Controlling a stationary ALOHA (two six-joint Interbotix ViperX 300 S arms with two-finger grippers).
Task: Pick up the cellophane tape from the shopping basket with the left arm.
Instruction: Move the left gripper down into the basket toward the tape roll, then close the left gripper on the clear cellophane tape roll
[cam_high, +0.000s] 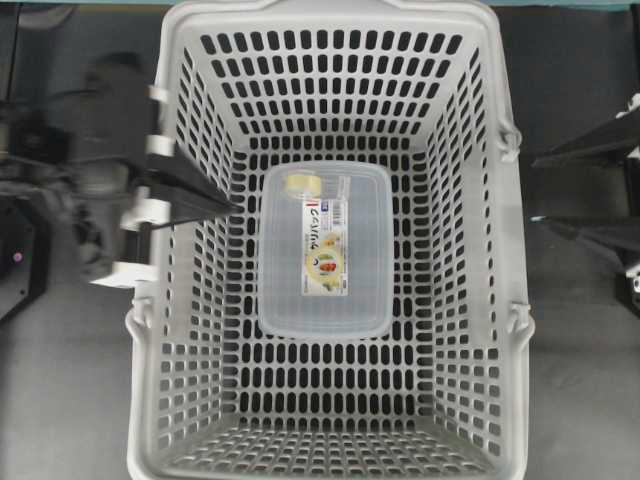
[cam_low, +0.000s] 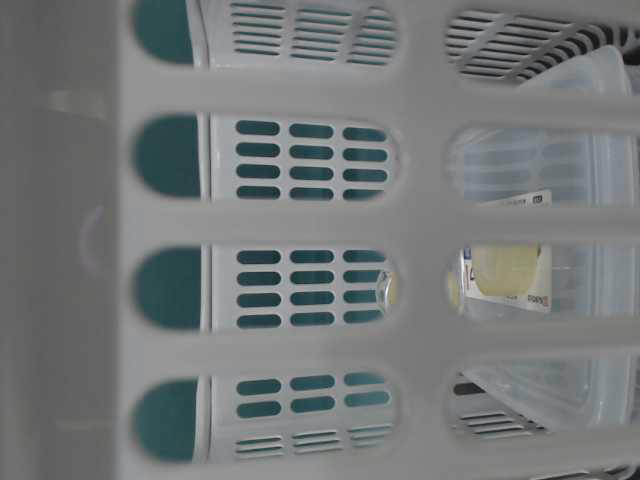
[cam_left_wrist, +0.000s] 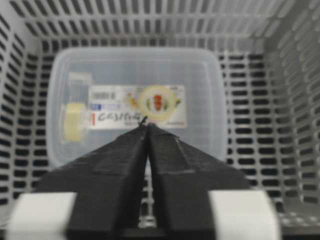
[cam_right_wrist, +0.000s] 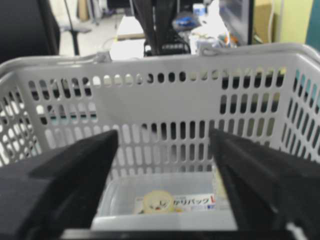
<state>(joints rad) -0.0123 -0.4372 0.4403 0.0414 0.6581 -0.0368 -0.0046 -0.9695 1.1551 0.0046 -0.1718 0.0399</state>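
Cellophane tape (cam_high: 300, 184): small pale-yellow roll in clear wrap, lying on top of the clear plastic box (cam_high: 325, 290), at the box's far-left corner in the overhead view. In the left wrist view the tape (cam_left_wrist: 74, 122) sits on the box lid's left side, just beside the printed label (cam_left_wrist: 137, 106). Nothing is touching it.

Shopping basket (cam_high: 500, 250): light-grey, slotted walls and floor, fills most of the overhead view. The box lies flat on the basket floor, roughly centred. The table-level view looks through the near wall slots; box and a bit of yellow label visible on the right, tape itself hard to pick out there.

Left gripper (cam_high: 222, 207): reaches over the basket's left rim, black pointed fingers aimed toward the box, well above the floor. The arm behind it is motion-blurred. Wrist view shows its jaws nearly together w/ only a thin slit between the tips (cam_left_wrist: 145, 123), holding nothing. The tips line up w/ the label in that view, tape off to their left.

Right gripper (cam_right_wrist: 164, 145): jaws spread wide, holding nothing. It sits outside the basket's right wall; in the overhead view only the black fingers (cam_high: 590, 145) show at the right edge. Its wrist cam looks over the rim at the box below.

Dark surface (cam_high: 60, 400) under the basket.
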